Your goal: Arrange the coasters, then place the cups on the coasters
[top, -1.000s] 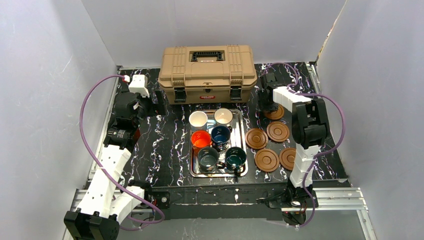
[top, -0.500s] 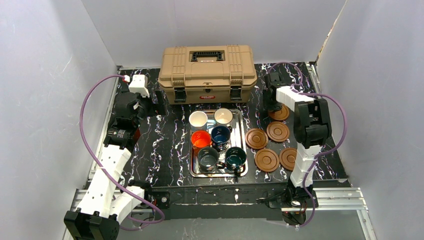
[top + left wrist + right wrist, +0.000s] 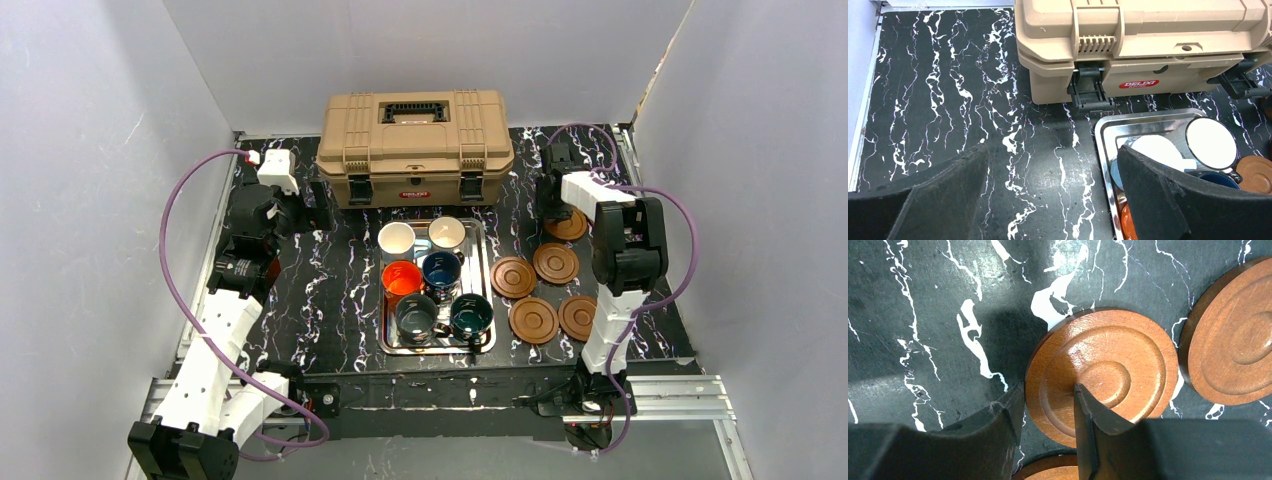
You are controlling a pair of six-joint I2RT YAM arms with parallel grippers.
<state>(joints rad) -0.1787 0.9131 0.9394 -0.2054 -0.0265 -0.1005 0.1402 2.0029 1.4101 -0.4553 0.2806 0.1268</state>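
The step in hand looks to be the arranging of the coasters [image 3: 533, 320]; none of the cups [image 3: 441, 268] has been taken up. The right gripper [image 3: 1048, 390] is down at the far coaster [image 3: 1108, 365], jaws partly apart and astride its rim. One finger is over the grooved face and the other is just off the edge, on the bench [image 3: 923, 315]. Whether it bears on the disc cannot be told. The left gripper [image 3: 1050, 160] hangs wide and empty near the toolbox [image 3: 415, 145], by the far left corner of the tray [image 3: 487, 262]. The next move probably calls for shifting this coaster into line with the others, kept flat and clear of the disc just beside it, and then letting go before a cup is fetched. There are six coasters, all on the bench right of the tray, four in a loose cluster and two beyond them, one of these hidden from above by the right arm. There are six cups, all standing in the tray: two cream cups [image 3: 397, 238], an orange cup [image 3: 402, 278], a navy one, a grey-green one and a teal one. That is as many cups as there are coasters.
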